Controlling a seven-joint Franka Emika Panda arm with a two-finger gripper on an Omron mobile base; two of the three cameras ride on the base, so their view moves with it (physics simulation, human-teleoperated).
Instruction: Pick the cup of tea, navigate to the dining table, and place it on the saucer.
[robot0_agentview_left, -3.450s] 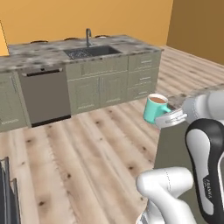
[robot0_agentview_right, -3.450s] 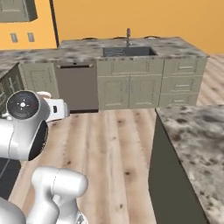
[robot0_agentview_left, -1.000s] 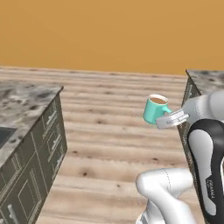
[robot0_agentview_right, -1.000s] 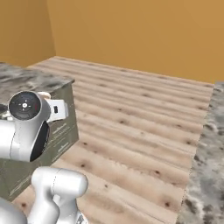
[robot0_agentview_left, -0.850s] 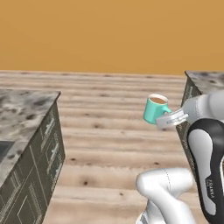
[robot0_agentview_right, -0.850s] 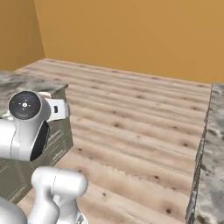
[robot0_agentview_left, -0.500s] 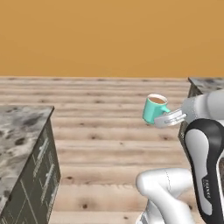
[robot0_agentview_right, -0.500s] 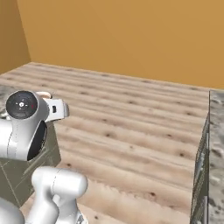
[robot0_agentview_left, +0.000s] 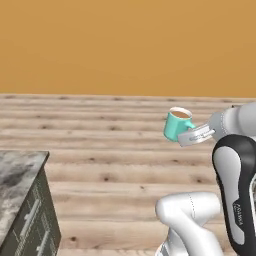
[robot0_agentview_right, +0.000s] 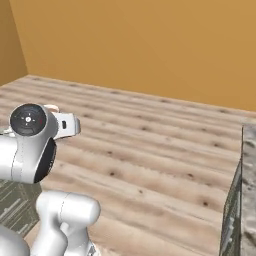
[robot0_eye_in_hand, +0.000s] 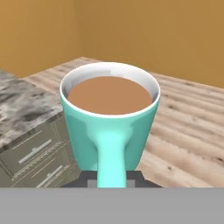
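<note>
Gripper fingers are clamped on the handle of the cup of tea, which is held upright in the air above the wooden floor. A granite counter is seen at lower left.

even bright rendered light, flat orange wall, no glare, faint soft shadows, slightly soft low-resolution edges

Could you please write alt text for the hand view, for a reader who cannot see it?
A teal cup of tea, full of brown liquid, is held upright by its handle in the shut tool. Behind it lie a wooden floor, orange walls and a granite counter corner.
</note>
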